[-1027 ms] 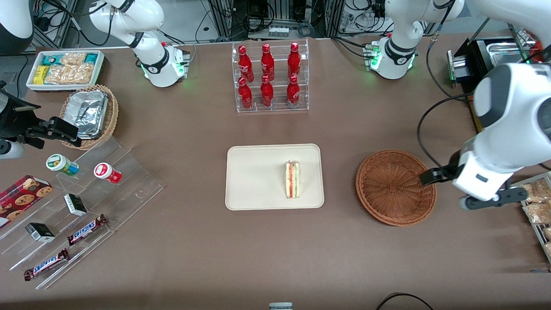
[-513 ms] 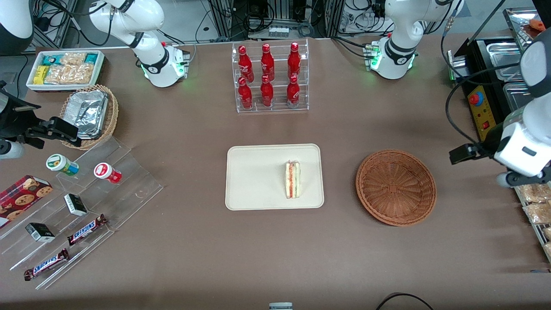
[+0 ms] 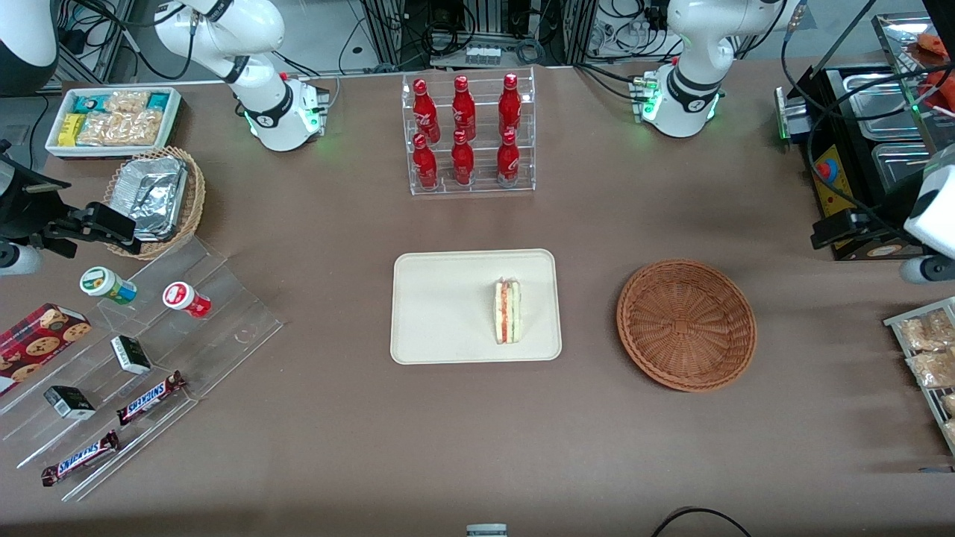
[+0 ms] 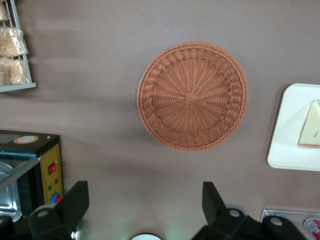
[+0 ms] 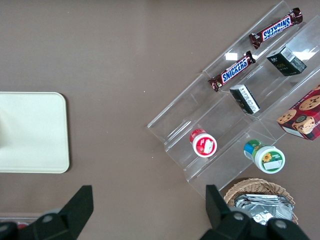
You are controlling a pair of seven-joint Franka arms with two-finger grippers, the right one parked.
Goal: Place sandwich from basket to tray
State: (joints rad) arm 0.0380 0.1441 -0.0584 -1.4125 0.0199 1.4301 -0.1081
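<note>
The sandwich [image 3: 507, 311], a pale wedge with red and green filling, lies on the cream tray [image 3: 440, 306] at the end nearest the basket. The reddish-brown wicker basket [image 3: 686, 324] stands beside the tray toward the working arm's end, with nothing in it. My gripper [image 3: 932, 265] hangs high over the table's edge, past the basket and next to the black appliance. In the left wrist view the gripper [image 4: 145, 200] is open, its fingers [image 4: 75, 202] spread wide over bare table, with the basket [image 4: 192, 95], tray [image 4: 295, 130] and sandwich [image 4: 311, 131] below.
A black appliance with steel pans [image 3: 858, 149] and a wire rack of snack bags [image 3: 929, 350] flank the gripper. A rack of red bottles [image 3: 468, 134] stands farther from the camera than the tray. Acrylic steps with snacks [image 3: 134, 358] lie toward the parked arm's end.
My gripper has drawn away from over the basket's rim, moving toward the working arm's end of the table and farther from the camera. The sandwich, tray and basket have not moved.
</note>
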